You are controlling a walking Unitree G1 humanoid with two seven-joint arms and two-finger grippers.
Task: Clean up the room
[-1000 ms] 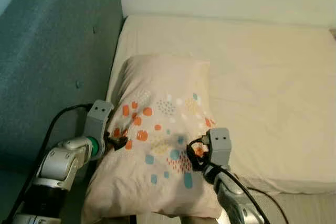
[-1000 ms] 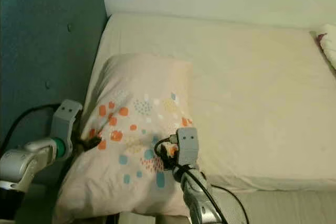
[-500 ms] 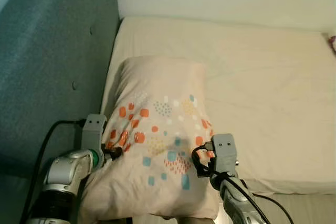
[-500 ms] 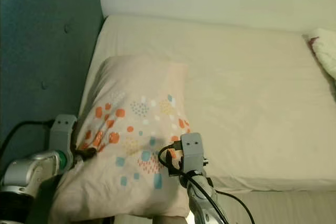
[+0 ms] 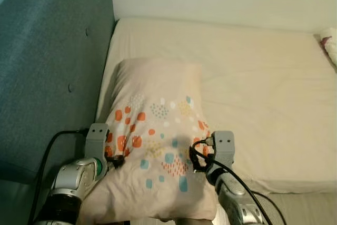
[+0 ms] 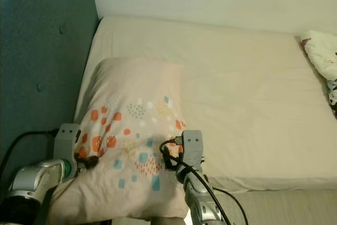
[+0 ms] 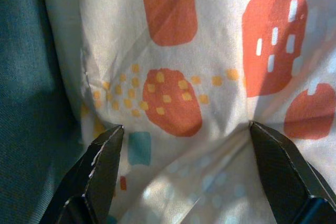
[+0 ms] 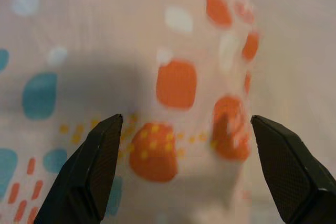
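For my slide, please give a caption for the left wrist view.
Open left gripper pressing its fingertips into the spotted pillow.

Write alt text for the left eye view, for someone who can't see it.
A patterned pillow lies on a cream bed beside a teal padded headboard, with the robot's left claw at its left edge and right claw at its right edge. White bedding shows at the bed's far right.

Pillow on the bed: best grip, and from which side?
Likely the pillow's two long side edges near its close end, one gripper per side. It lies lengthwise away from the robot, soft and thick; the left gripper and right gripper already sit open at those edges.
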